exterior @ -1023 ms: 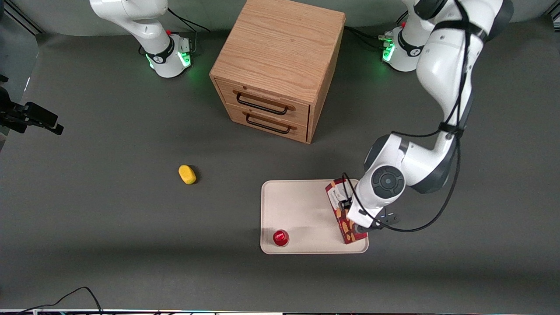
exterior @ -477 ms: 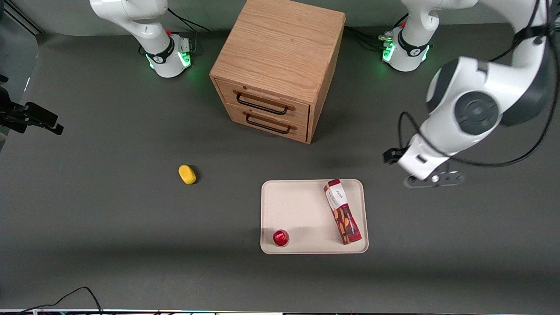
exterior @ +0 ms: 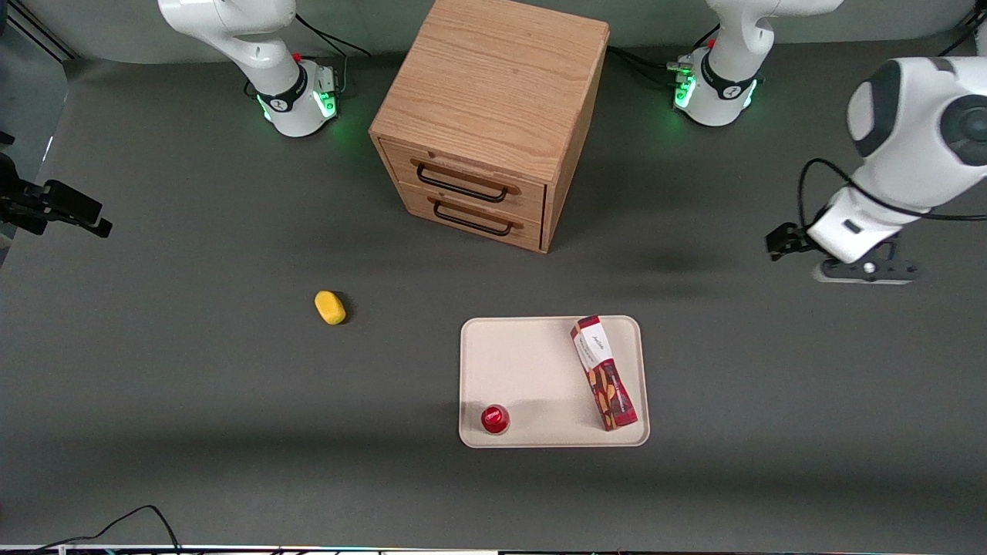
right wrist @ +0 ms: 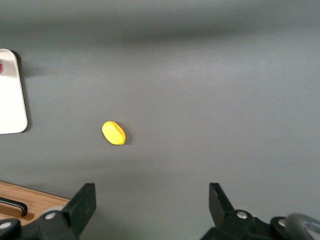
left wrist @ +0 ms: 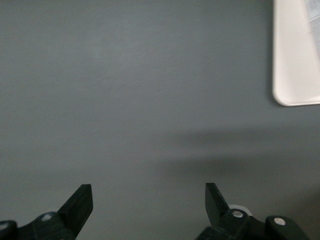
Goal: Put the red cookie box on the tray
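The red cookie box (exterior: 604, 373), a long dark red carton with a white label end, lies flat and slanted on the cream tray (exterior: 532, 362), along the tray's side toward the working arm. A corner of the tray (left wrist: 295, 65) shows in the left wrist view. My left gripper (left wrist: 148, 200) is open with nothing between its fingers, over bare grey table. In the front view the gripper (exterior: 864, 270) hangs high, well away from the tray toward the working arm's end and farther from the camera.
A small round red object (exterior: 494, 418) sits on the tray's near corner. A wooden two-drawer cabinet (exterior: 490, 123) stands farther from the camera than the tray. A yellow oval piece (exterior: 330, 307) lies toward the parked arm's end.
The gripper let go of the red cookie box, which now lies on the tray. The arm lifted and swung away toward the working arm's end of the table.
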Available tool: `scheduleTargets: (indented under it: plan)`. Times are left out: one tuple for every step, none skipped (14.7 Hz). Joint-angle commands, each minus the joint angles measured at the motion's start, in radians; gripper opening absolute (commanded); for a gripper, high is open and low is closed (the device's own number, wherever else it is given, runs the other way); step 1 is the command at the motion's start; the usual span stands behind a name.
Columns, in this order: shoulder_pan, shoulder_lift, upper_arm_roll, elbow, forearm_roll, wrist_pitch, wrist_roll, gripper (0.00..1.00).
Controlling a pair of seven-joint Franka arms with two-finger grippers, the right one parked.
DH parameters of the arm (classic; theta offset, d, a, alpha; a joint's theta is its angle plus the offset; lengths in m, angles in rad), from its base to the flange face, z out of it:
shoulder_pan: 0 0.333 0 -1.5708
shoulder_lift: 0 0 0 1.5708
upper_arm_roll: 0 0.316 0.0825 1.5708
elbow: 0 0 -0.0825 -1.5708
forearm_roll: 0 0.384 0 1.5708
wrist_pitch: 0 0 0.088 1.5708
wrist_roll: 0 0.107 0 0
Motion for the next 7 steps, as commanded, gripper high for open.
scheduleTargets:
  plan:
    - [-0.012,-0.084,0.040,0.058,-0.012,-0.150,0.052,1.00]
    - [-0.016,-0.076,0.040,0.134,-0.012,-0.245,0.049,1.00]
    - [-0.019,-0.071,0.040,0.199,-0.012,-0.312,0.048,1.00]
    - [-0.028,-0.071,0.037,0.260,-0.013,-0.376,0.034,1.00]
    - [-0.042,-0.071,0.038,0.293,-0.013,-0.410,0.031,1.00]
    - [-0.056,-0.070,0.040,0.317,-0.013,-0.432,0.028,1.00]
    - [-0.064,-0.070,0.041,0.330,-0.012,-0.446,0.026,1.00]
